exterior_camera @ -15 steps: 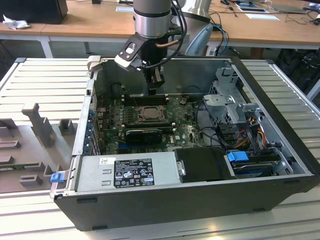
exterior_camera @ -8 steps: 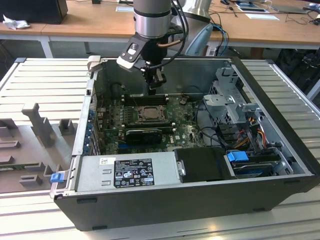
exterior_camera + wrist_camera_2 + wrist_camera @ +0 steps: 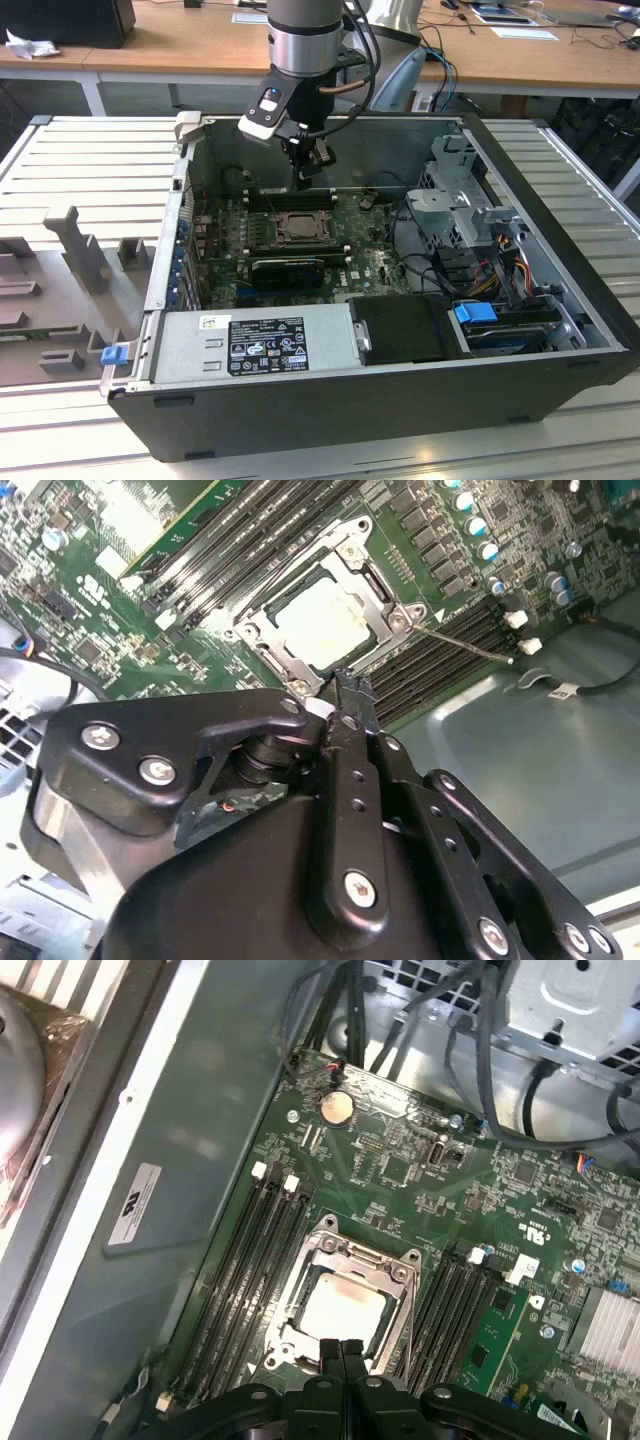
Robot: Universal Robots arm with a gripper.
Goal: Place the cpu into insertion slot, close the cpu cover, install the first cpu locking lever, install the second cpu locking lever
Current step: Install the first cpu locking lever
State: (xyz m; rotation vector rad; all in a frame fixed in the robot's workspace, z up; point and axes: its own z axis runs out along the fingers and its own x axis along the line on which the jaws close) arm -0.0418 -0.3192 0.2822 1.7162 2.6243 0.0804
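Observation:
The cpu [image 3: 340, 1310] [image 3: 320, 620], a pale square plate, lies seated in the insertion slot [image 3: 296, 228] on the green board. The cpu cover [image 3: 330, 1252] [image 3: 378, 588], a dark-silver frame, lies flat around it, and the cpu shows through its window. One thin wire locking lever [image 3: 465, 643] juts out from a socket corner over the memory slots. My gripper [image 3: 305, 178] [image 3: 343, 1348] [image 3: 350, 685] hangs just above the socket's edge. Its black fingertips are pressed together, shut and holding nothing.
Long black memory slots [image 3: 245, 1260] flank the socket on both sides. A black ribbed card [image 3: 290, 268] sits nearer the grey power supply box [image 3: 255, 340]. The drive cage [image 3: 465, 200] and cable bundles [image 3: 500, 260] fill the case at the exterior view's right. The case wall [image 3: 170, 1160] stands close by.

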